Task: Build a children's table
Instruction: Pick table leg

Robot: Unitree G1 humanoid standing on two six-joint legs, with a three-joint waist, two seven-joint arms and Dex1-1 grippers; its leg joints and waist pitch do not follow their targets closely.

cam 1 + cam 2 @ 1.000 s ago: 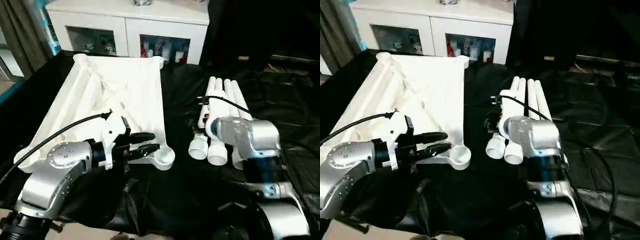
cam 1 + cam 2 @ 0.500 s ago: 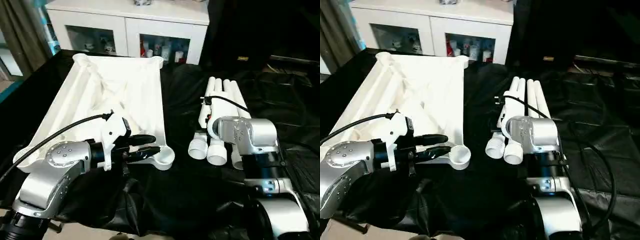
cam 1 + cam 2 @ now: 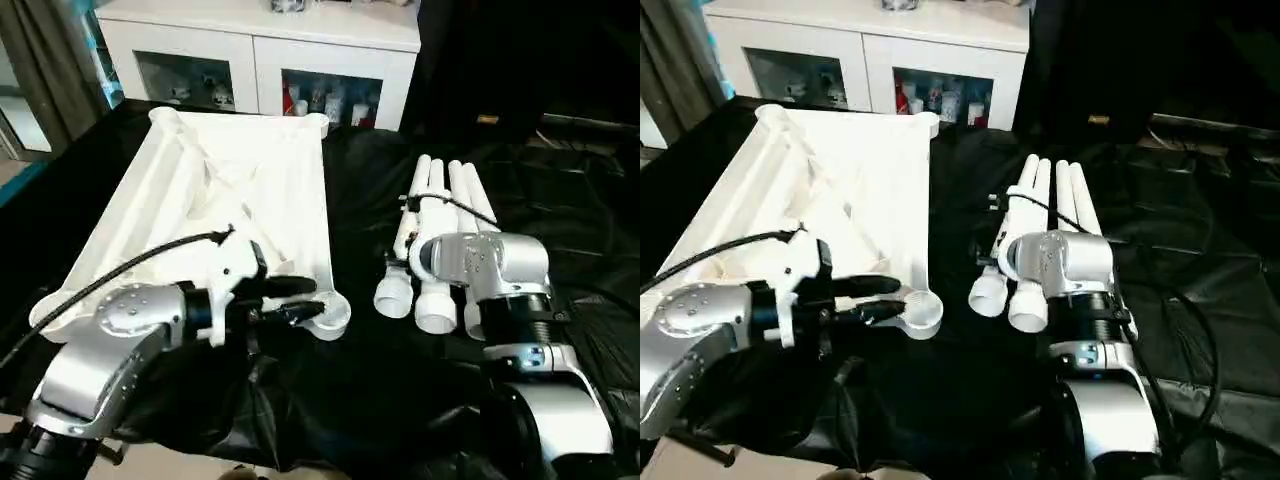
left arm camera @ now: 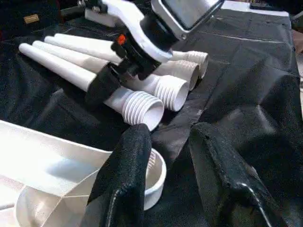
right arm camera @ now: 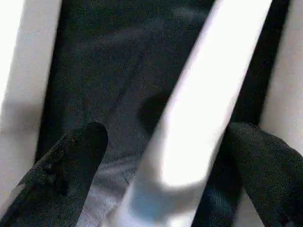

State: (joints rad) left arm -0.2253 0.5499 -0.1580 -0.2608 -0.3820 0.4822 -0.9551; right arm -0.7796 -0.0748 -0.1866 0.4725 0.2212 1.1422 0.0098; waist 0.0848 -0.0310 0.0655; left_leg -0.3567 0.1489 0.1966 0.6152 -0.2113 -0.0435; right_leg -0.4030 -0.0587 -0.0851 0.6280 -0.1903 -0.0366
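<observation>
R gripper [image 5: 161,156] wide open, fingers straddling one leg [image 5: 199,109] of the bundle of four legs [image 3: 445,215], nothing clamped yet. Leg's long axis runs straight away from the robot, crossing the finger gap, threaded ends toward the robot. Top [image 3: 230,200] lies upside-down to the L of the legs. L gripper [image 3: 300,300] part-closed at the top's near corner socket [image 3: 330,315] (one finger looks inside the socket, other outside; grip on the rim likely, not certain). R arm is nearest the legs, so the pick is its job.
</observation>
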